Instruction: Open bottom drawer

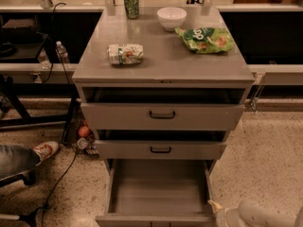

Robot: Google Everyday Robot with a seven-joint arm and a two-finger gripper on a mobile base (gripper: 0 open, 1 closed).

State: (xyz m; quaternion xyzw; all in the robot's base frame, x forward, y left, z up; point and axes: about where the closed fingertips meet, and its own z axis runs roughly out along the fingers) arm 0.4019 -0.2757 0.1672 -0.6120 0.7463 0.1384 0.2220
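The bottom drawer [158, 188] of the grey metal cabinet is pulled far out toward the camera. Its inside is bare, and its front panel [156, 219] runs along the lower edge of the camera view, handle out of sight. The mid-sized drawer [161, 150] and the tall top drawer [162, 115] above it each stand slightly ajar, with a dark gap over their fronts. My gripper [215, 207], cream-coloured, sits at the bottom right, just outside the open drawer's front right corner. The pale arm [258, 215] trails off to the right behind it.
On the cabinet top lie a green can [131, 3], a white bowl [171, 18], a green chip bag [206, 39] and a white can on its side. A person's shoe [45, 150], cables and a chair base occupy the floor at left. Speckled floor spreads to the right.
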